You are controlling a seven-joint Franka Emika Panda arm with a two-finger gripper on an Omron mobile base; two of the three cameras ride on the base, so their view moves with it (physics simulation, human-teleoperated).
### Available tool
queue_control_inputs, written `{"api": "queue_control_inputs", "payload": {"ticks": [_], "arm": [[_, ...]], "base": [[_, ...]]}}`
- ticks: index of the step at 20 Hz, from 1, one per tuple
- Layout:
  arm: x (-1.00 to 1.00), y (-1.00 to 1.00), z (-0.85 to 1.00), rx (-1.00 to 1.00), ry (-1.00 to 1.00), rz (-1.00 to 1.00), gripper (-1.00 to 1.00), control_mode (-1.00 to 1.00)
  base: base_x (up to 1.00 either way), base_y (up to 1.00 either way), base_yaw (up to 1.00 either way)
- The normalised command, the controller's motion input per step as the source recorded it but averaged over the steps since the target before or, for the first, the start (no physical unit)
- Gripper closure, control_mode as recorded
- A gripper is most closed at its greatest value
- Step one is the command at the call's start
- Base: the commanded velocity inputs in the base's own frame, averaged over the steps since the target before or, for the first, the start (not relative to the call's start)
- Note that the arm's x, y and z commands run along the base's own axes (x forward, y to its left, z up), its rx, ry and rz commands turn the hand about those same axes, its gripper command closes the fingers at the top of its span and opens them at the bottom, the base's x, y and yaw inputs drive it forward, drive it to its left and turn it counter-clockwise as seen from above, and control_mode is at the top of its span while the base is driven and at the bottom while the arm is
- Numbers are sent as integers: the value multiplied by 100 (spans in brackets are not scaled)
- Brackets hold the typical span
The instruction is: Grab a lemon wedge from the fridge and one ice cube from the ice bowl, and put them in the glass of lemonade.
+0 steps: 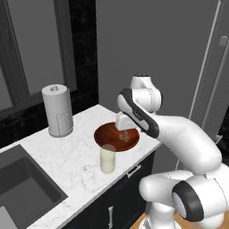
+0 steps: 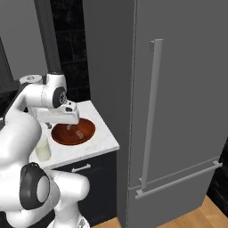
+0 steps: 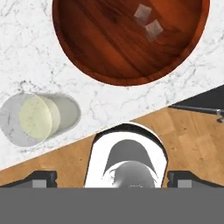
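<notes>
Left base view: the arm reaches over the marble counter [image 1: 67,152], and the gripper [image 1: 125,133] hangs just above the bowl [image 1: 107,134], which sits near the counter's front corner. Pale cubes [image 1: 126,138] lie inside the bowl, though they blur together here. The glass [image 1: 107,159] stands just in front of the bowl, close to the counter edge. A white roll [image 1: 58,111] stands well behind, near the window, and a dark sink [image 1: 22,183] lies to the left.

Right base view: the fridge [image 2: 178,89] fills the right side, doors closed, its long handle [image 2: 151,111] upright. The counter ends beside it. The bowl lies under the hand, with the glass to its left, partly behind the arm.

Hand view: two ice cubes [image 3: 148,22] rest side by side in the bowl's upper part. The glass, full of pale liquid, stands apart from the bowl on the marble. The fingers [image 3: 41,177] sit wide apart at the bottom corners and hold nothing.
</notes>
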Motion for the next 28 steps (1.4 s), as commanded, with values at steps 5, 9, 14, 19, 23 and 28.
{"api": "queue_control_inputs", "payload": {"ticks": [5, 9, 14, 19, 23, 28], "arm": [[61, -7, -31, 2, 3, 23, -100, -100], [54, -16, -48, 0, -6, 11, -100, -100], [59, 0, -59, 0, 0, 4, -100, -100], [41, 1, -42, 0, 0, 5, -100, -100], [59, 17, -43, 0, 3, 8, -100, -100], [22, 35, -14, 0, 9, 7, -100, -100]], "base": [[0, 0, 0], [0, 0, 0], [0, 0, 0], [0, 0, 0], [0, 0, 0], [0, 0, 0]]}}
